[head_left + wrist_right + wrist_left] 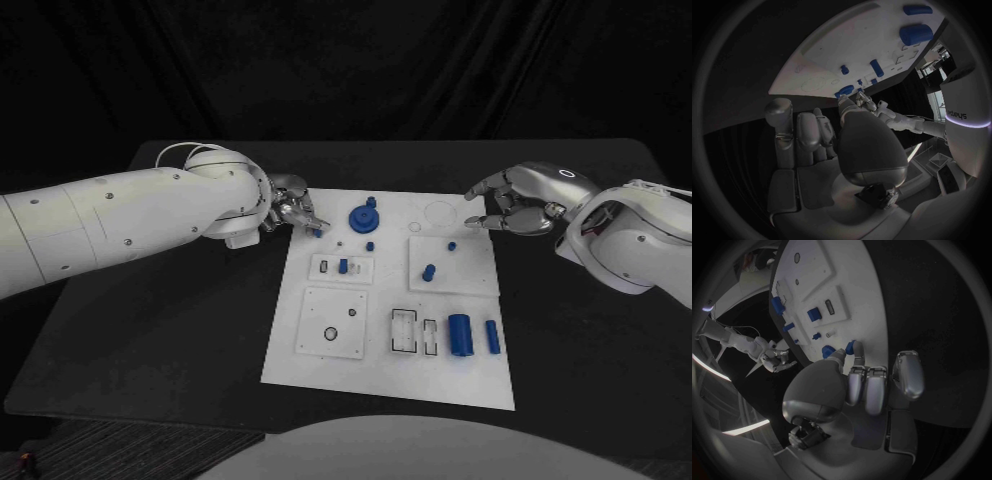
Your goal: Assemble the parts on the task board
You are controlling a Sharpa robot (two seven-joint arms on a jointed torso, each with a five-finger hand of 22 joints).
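- We see the black table (173, 330) spread out under everything, with the white task board (433, 385) lying flat in its middle.
- We find the left hand (293, 213) at the board's far left corner, fingers curled in; we think a small blue part (851, 347) sits right at its fingertips, but we cannot tell whether it is gripped.
- We see the right hand (513, 205) over the board's far right corner, fingers bent loosely, nothing in them.
- We spot the round blue disc (365, 217) near the far edge, just beside the left hand.
- We note the blue cylinder (460, 334) lying near the board's near right, a slimmer blue pin (492, 337) beside it.
- We see a small blue peg (428, 271) on the raised square plate mid-board.
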